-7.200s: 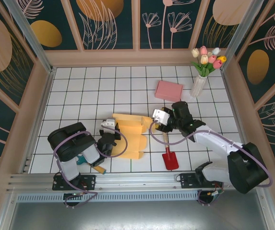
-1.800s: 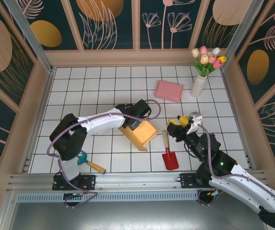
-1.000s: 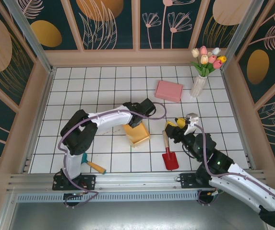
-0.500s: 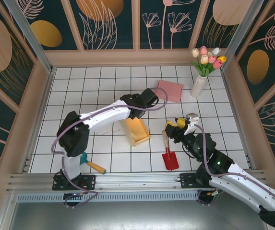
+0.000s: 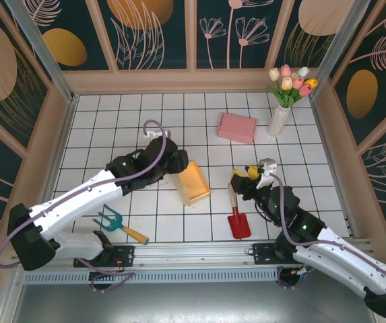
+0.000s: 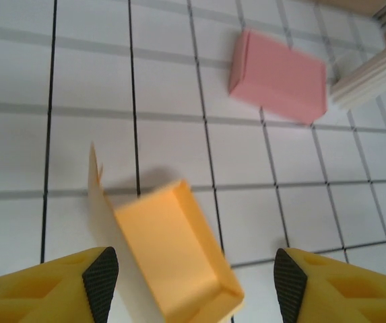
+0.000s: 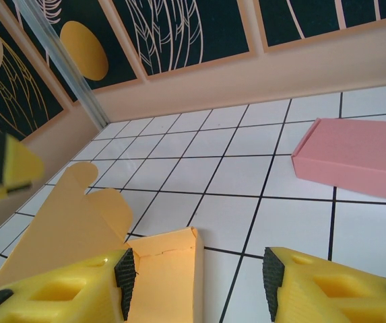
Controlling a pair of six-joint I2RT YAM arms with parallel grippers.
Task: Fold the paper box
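My left hand (image 6: 194, 279), now spread, has let go and backed off; the paper box (image 5: 194, 182) sits free, top not yet closed.

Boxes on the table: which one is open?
The orange box in the middle. Its top is open and its lid flap sticks up, while the pink box near the vase is closed flat.

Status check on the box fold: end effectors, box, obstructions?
Left end effector open at orange paper box, not gripping. Right end effector open, empty. Lid flap up, unclosed. Red shovel beside box.
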